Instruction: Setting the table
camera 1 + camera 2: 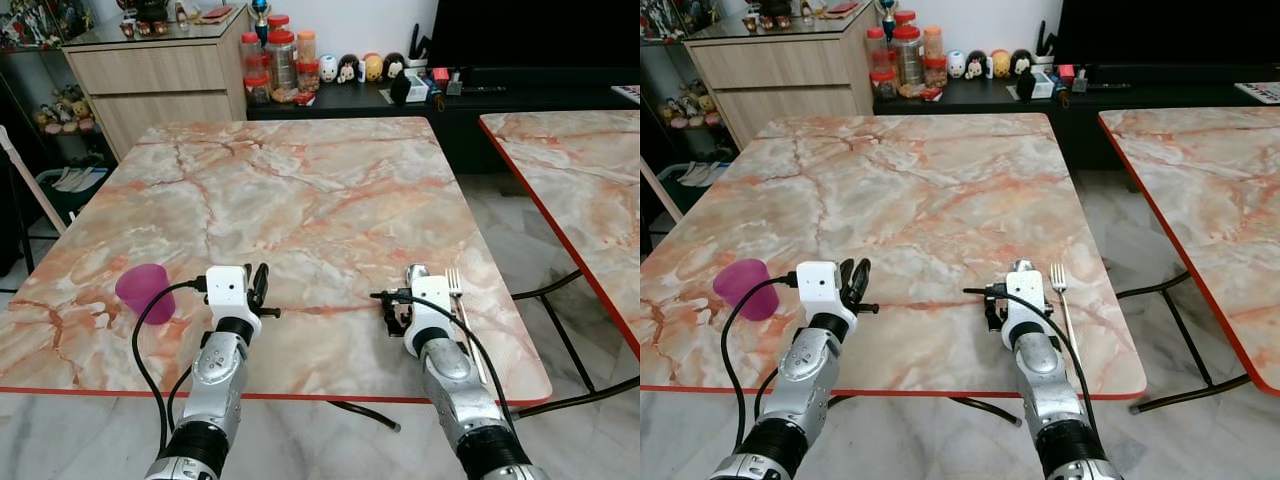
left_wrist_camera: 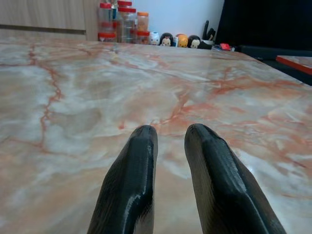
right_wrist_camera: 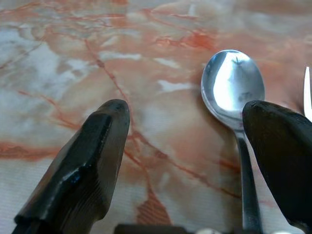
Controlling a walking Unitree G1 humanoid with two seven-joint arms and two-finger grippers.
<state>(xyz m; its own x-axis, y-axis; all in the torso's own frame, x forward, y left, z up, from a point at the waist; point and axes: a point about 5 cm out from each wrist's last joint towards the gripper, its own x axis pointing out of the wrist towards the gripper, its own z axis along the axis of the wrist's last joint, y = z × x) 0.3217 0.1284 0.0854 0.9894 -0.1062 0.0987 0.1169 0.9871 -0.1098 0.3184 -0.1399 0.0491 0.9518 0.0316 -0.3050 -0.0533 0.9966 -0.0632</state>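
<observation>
Table: marble top, red edging; most of it bare. We count three items on it, all along the near edge.
Cup: pink, upright, near edge twd the near-left corner; just left of the left gripper, apart from it.
Fork: lies flat nr the right edge, tines pointing to the far edge, handle twd the near edge.
Spoon: flat on the top, bowl up, just beside the fork on its left; handle runs back under the right wrist.
Left gripper: low over the near edge, right of the cup; fingers nearly together w/ a thin gap, nothing betw. them. We rate it empty.
Right gripper: just above the top at the near-right part; fingers spread wide, released. The spoon handle lies between them, just beside the right finger, no grip on it.
Done, our judgement: cup, fork, spoon are on the table; fork and spoon roughly parallel, as for one place.
Left, our judgement: no plate or bowl seen on the table; cup stands well apart from the cutlery, so it likely needs moving twd the setting. Spoon may want squaring up.
Stage: we put it at part-way, cutlery placement abt finished.
Far side: jars and small figures on a low cabinet beyond the far edge; second table to the right, not involved as far as we can see.
</observation>
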